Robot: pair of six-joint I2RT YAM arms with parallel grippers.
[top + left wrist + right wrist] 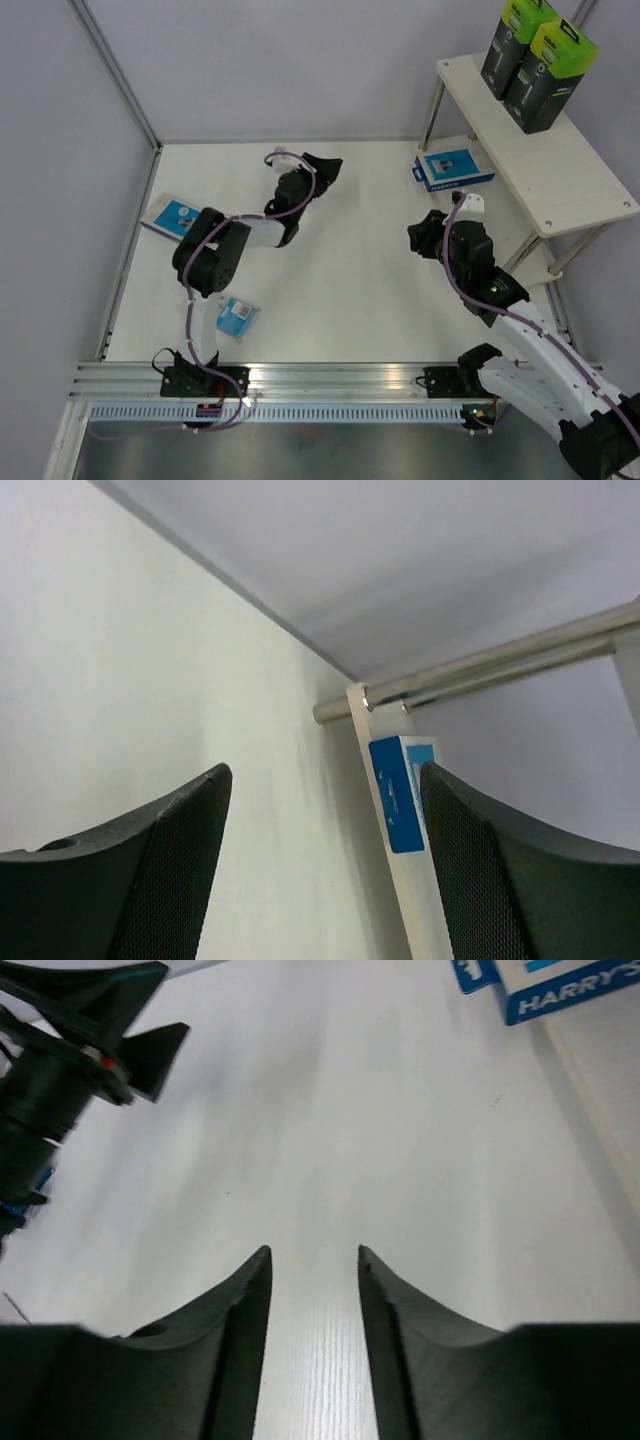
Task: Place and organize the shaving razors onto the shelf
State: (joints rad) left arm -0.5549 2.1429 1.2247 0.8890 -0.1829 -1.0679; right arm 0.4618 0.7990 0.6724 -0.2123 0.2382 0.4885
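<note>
Two tall black boxes with lime-green tops [535,62] stand side by side at the back of the shelf's top board [560,175]. A flat blue-and-white box [455,168] lies on the lower board by the shelf's front edge; it also shows in the left wrist view [398,792] and the right wrist view [560,985]. A second blue-and-white box [170,215] lies at the table's left, partly behind my left arm. The small blister pack [237,316] lies near the front left. My left gripper [326,166] [320,815] is open and empty. My right gripper [422,234] [314,1252] is open and empty above the table.
The shelf's silver legs [432,108] stand on the white table at the right. Grey walls close the back and left, with a metal post [115,70] at the back left. An aluminium rail [330,380] runs along the near edge.
</note>
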